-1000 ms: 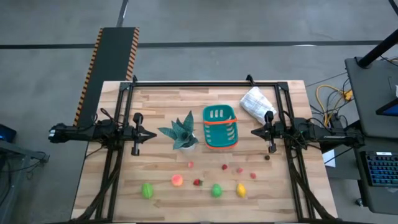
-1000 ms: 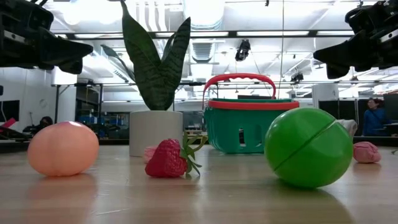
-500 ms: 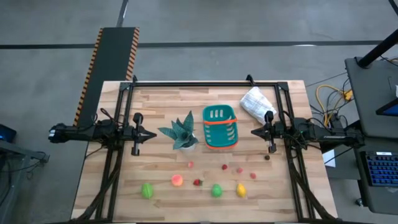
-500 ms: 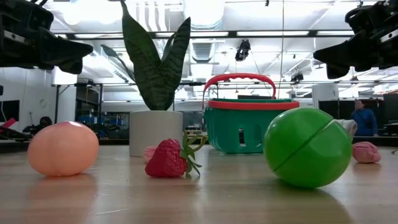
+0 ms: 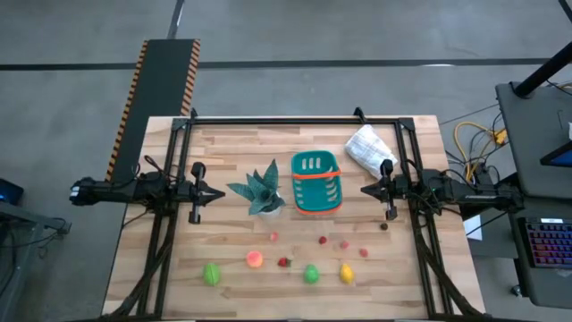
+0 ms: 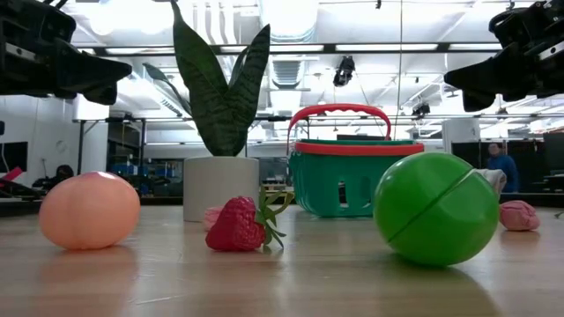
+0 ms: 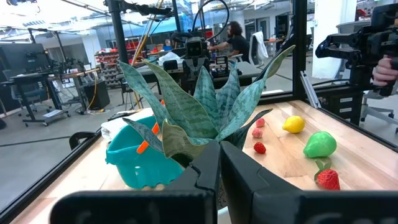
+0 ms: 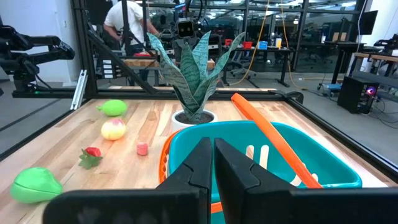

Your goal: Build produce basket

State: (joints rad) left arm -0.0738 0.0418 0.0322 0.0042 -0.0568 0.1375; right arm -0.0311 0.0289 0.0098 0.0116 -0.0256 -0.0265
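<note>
A small teal slotted plastic basket (image 5: 315, 183) with an orange handle sits mid-desk (image 5: 402, 277), empty. Small toy fruits and vegetables (image 5: 310, 274) lie scattered nearer the front edge. They look light, hard and smooth, likely to roll, best pinched across the middle. Left gripper (image 5: 220, 193) and right gripper (image 5: 365, 190) hover closed, holding nothing.

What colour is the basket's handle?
Orange: the basket handle shows best in the right wrist view.
</note>
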